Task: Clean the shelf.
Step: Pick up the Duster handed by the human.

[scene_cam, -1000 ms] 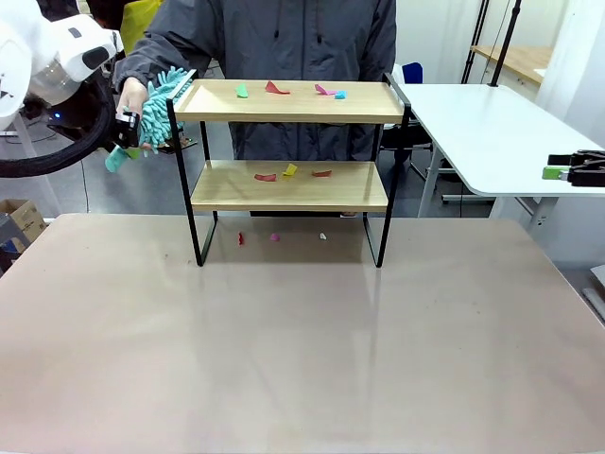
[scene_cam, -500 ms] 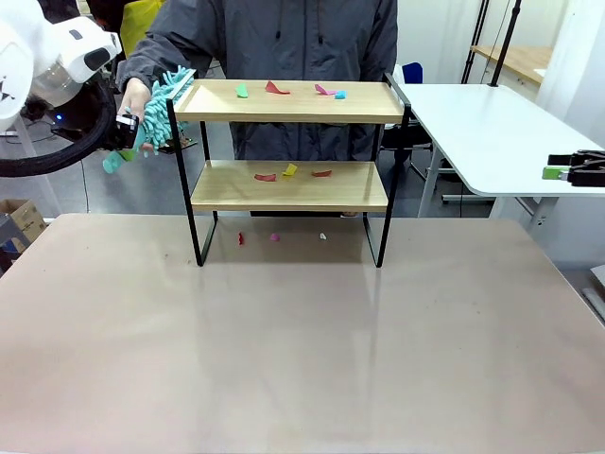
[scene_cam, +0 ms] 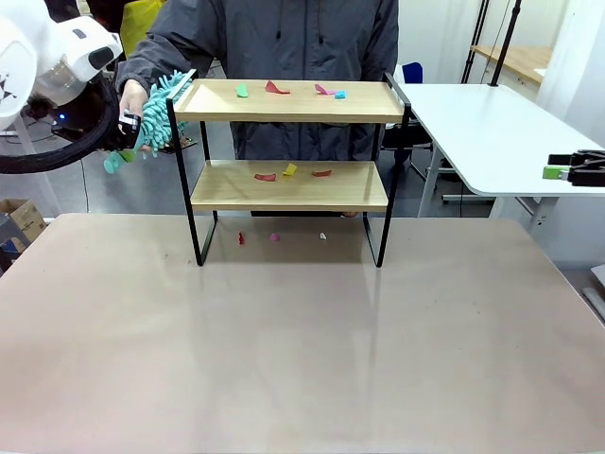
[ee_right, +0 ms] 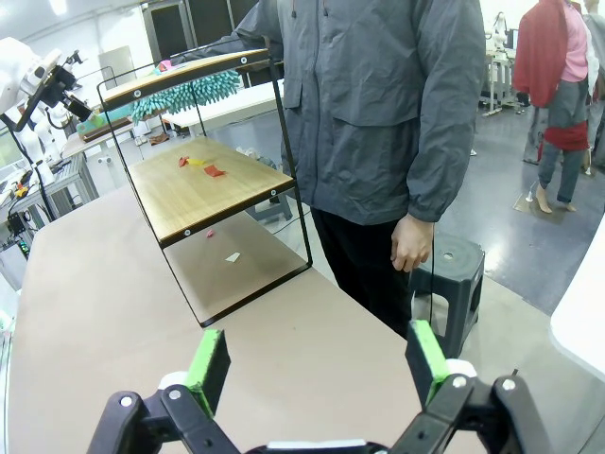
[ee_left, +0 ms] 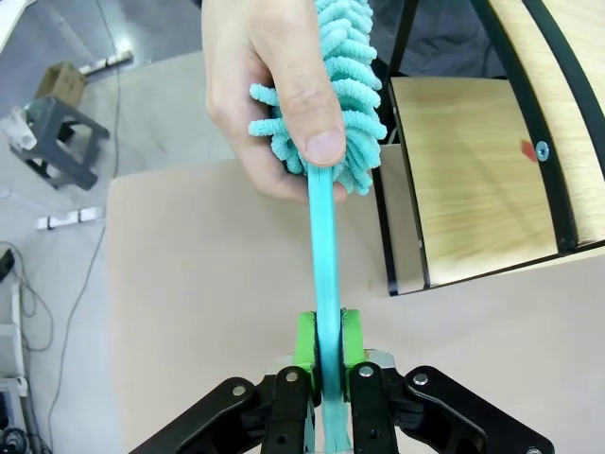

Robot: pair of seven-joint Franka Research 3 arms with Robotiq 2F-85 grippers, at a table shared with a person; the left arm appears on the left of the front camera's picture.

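Left gripper (ee_left: 326, 342): the fingers are closed on the thin teal handle of the duster (ee_left: 325, 241), one green pad pressed to each side of it.
Duster head (scene_cam: 164, 97): a fluffy teal chenille head that rises straight out from the left fingertips, at the end of the handle.
Person's hand (ee_left: 269, 90): wraps the duster head just beyond the left fingertips, with the thumb laid over the top of the handle.
Shelf (scene_cam: 284, 115): stands on the table (scene_cam: 302, 359), past the left fingertips and off to one side of them. The duster head is at the left end of the top board. Whether it touches the frame I cannot tell.
Shelf from the left wrist (ee_left: 473, 180): the lower board and black frame rails run beside the handle, well clear of the pads.
Top board scraps: a green scrap (scene_cam: 242, 91), a red scrap (scene_cam: 276, 88), a pink scrap (scene_cam: 323, 91) and a blue scrap (scene_cam: 340, 95).
Lower board scraps: two red bits (scene_cam: 265, 177) and a yellow bit (scene_cam: 290, 170).
Table under the shelf: small crumbs of red, pink and white (scene_cam: 274, 236).
Right gripper (ee_right: 317, 364): the fingers stand wide apart and hold nothing, with bare table between the green pads.
Shelf from the right wrist (ee_right: 198, 194): far ahead of the right fingertips, tilted in this view.
Person's other hand (ee_right: 411, 241): hangs at the side of a grey jacket, ahead of the right finger.
Writing: dark marks on the left arm's white shell, too small to read.
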